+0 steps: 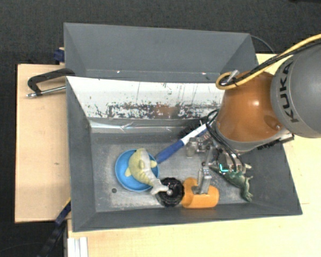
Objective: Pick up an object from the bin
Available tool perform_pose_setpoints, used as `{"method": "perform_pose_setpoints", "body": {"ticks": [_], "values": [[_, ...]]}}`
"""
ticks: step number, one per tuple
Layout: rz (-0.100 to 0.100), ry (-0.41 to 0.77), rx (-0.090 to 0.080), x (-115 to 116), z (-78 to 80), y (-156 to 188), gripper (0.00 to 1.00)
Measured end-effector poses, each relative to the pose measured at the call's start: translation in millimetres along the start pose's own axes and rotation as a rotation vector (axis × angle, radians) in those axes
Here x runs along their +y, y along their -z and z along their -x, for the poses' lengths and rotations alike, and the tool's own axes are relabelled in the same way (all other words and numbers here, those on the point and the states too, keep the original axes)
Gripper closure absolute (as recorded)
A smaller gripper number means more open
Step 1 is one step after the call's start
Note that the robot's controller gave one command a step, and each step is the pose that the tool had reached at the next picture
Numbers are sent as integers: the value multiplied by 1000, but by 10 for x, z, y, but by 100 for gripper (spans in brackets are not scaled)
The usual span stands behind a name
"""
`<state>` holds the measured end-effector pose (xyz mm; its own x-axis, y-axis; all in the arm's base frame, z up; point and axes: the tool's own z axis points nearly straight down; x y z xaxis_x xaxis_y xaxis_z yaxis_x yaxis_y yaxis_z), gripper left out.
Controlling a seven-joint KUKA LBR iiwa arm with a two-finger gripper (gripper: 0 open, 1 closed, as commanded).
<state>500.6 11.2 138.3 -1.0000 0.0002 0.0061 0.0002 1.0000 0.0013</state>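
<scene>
The scene is lit moderately from above. A strong white glare is thrown across the upper band of the back wall of the bin (79, 143), at the centre of the frame, while its floor is left dimmer. A soft sheen is carried by the orange cover (246, 116), and shadow is cast beneath it.

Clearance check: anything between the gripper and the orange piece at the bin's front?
Nothing visible. The gripper is over the orange piece; a black round thing lies at its left end, a green toy to its right.
</scene>
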Motion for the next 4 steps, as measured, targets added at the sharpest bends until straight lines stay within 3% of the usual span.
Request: {"method": "perform_pose_setpoints", "body": {"ticks": [1, 2, 3, 4], "values": [[9, 111, 1, 145, -2, -591, 0], [10, 112, -21, 153, 50, -546, 100], [9, 111, -27, 146, 60, -556, 0], [9, 41, -10, 330, -32, -595, 0]]}}
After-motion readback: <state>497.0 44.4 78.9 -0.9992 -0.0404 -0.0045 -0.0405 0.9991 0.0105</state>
